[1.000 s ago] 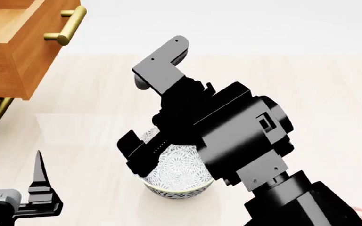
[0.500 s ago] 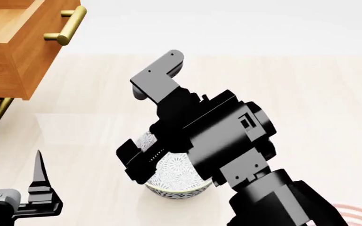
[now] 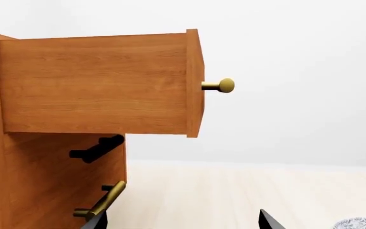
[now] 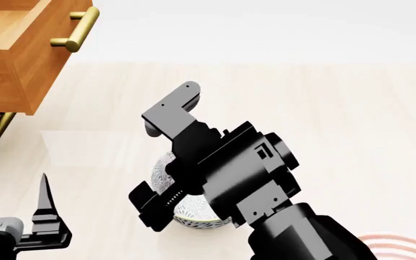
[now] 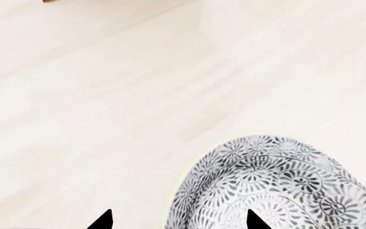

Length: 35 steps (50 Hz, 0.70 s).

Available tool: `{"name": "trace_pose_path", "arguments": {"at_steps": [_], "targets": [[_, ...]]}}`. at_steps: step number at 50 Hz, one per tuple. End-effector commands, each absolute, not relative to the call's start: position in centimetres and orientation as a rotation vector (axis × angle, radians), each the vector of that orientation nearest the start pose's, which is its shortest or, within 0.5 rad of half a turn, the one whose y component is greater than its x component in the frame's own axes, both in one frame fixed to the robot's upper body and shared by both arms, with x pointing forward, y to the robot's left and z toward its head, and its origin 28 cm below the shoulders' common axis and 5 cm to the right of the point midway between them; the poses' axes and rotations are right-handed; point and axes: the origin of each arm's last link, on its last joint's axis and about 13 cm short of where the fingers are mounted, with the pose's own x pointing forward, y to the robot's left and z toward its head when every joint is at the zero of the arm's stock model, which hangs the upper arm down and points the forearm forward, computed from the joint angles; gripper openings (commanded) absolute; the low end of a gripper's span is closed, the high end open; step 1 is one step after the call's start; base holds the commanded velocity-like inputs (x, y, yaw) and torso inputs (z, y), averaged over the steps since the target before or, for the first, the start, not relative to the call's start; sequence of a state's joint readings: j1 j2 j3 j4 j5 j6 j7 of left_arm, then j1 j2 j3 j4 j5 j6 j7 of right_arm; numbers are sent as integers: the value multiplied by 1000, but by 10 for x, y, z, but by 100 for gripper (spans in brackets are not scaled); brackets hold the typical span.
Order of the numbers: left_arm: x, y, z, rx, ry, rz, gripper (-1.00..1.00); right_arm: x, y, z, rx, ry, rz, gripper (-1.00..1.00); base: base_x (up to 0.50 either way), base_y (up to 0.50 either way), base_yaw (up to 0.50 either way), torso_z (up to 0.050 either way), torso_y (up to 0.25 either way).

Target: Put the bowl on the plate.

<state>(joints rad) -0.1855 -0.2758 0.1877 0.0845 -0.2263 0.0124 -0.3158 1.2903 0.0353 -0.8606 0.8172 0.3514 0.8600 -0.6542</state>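
At table centre, the bowl (image 4: 193, 212) sits upright on the pale wood, mostly hidden under the right gripper (image 5: 177, 220). Its fingertips are spread, one outside the rim, one over the patterned inside. Plate (image 4: 403, 242) edge shows at 4 o'clock, well apart. Left gripper (image 4: 45, 208) idles at 8 o'clock; spread or pressed together, cannot tell.

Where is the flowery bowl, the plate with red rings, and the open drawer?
bowl (image 5: 278, 186): right wrist view, patterned inside.
plate (image 4: 400, 245): head view, red-ringed rim by the frame's bottom edge.
drawer (image 3: 94, 83): left wrist view, wooden side panel.
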Motion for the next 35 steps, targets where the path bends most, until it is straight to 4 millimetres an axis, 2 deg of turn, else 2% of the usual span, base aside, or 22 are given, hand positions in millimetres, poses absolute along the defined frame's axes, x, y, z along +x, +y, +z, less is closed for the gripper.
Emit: {"name": "trace_pose_path", "arguments": {"at_steps": [1, 9, 16, 25, 27, 31, 32, 35], "targets": [[251, 230, 72, 22, -237, 114, 100, 398, -52, 178, -403, 703, 857, 100, 0, 0, 0, 0, 0], [251, 229, 73, 23, -237, 111, 100, 398, -52, 169, -403, 732, 858, 100, 0, 0, 0, 0, 0], [251, 229, 72, 24, -236, 115, 100, 403, -52, 173, -405, 728, 851, 100, 0, 0, 0, 0, 0], [251, 230, 73, 24, -237, 115, 100, 405, -56, 166, -406, 749, 839, 100, 0, 0, 0, 0, 0], [251, 230, 56, 25, -236, 115, 100, 405, -57, 164, -403, 753, 834, 100, 0, 0, 0, 0, 0], [251, 230, 55, 24, -237, 116, 100, 405, -57, 163, -405, 761, 834, 100, 0, 0, 0, 0, 0], [251, 230, 68, 25, -237, 117, 100, 404, -57, 162, -407, 762, 835, 100, 0, 0, 0, 0, 0], [251, 230, 72, 25, -236, 116, 100, 403, -57, 159, -408, 770, 839, 100, 0, 0, 0, 0, 0]]}}
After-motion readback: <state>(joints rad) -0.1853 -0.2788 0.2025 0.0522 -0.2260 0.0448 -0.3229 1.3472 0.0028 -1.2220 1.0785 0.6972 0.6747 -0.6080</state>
